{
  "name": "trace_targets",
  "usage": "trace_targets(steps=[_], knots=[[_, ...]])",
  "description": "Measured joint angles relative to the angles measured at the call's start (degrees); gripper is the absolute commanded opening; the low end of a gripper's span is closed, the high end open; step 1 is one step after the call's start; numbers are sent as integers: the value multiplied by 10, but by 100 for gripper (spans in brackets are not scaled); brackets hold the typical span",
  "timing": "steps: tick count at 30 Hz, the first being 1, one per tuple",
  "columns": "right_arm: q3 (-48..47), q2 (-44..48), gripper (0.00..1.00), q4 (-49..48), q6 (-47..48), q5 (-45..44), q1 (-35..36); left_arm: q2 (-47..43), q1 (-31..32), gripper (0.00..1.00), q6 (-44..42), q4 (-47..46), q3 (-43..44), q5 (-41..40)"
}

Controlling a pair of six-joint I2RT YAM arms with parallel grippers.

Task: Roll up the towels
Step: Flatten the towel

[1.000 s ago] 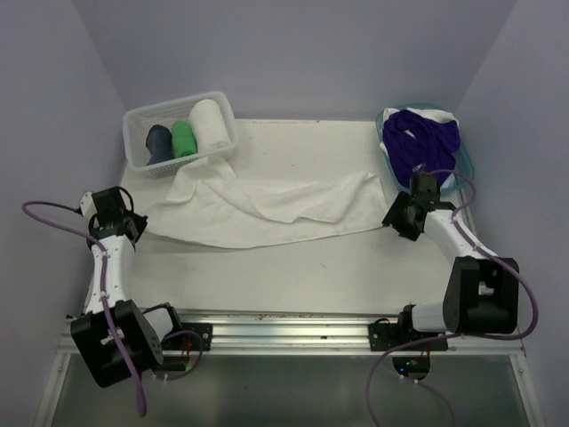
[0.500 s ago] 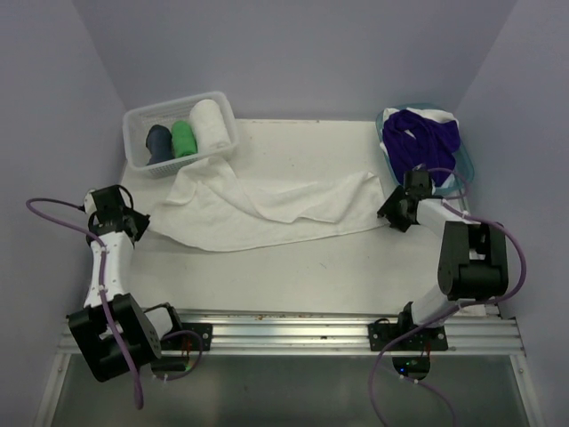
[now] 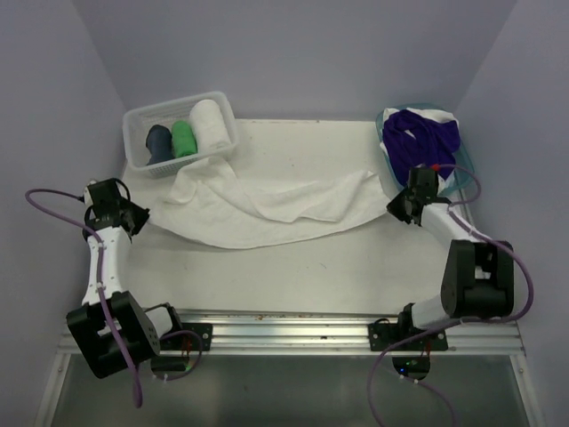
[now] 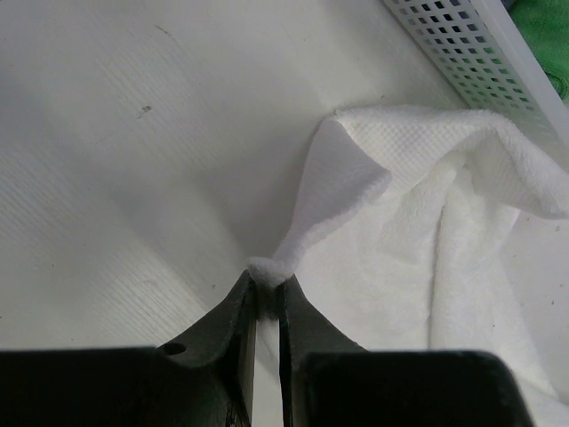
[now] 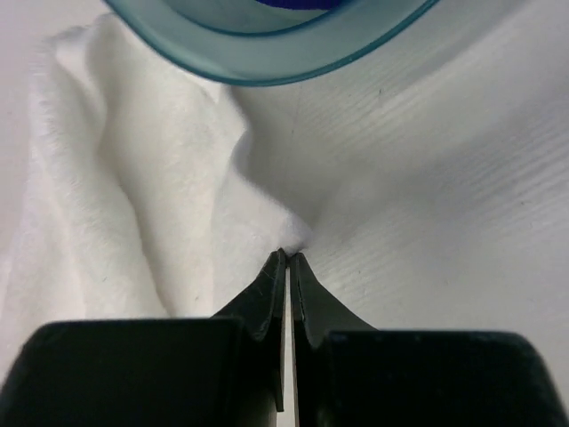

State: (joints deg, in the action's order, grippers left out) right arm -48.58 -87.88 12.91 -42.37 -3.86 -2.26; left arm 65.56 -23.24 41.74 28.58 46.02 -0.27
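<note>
Now, with the left claw (image 4: 267,286) clamped on a corner of the big white towel (image 3: 267,209), crumpled across the counter (image 3: 293,267) between the white plastic basket (image 3: 135,116) and the light blue tub (image 5: 267,62), attend first to the right claw (image 5: 289,260). Pressed fully together at the towel's opposite edge, just below the tub's rim, with cloth puckered up to the tips; cannot tell if gripping any terry. Test with a small lift before pulling; if slipping, reopen and bite deeper into the fold. Then draw both corners apart, evenly, to stretch the cloth flat and bring its far-left part away from the basket. Avoid dragging the tub or its purple towel (image 3: 422,133). Begin rolling only on a smooth sheet, tight like the navy roll (image 3: 158,142), green roll (image 3: 182,138) and white roll (image 3: 209,124) already in the basket.
</note>
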Motion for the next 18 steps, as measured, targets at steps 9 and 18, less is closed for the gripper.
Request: trace_targets(steps=[9,18], knots=[[73,210,0,87,6,3,27,0,0,0,-9,11,15,5],[83,171,67,172,18,-12,82,3,0,0,-11,12,15,6]])
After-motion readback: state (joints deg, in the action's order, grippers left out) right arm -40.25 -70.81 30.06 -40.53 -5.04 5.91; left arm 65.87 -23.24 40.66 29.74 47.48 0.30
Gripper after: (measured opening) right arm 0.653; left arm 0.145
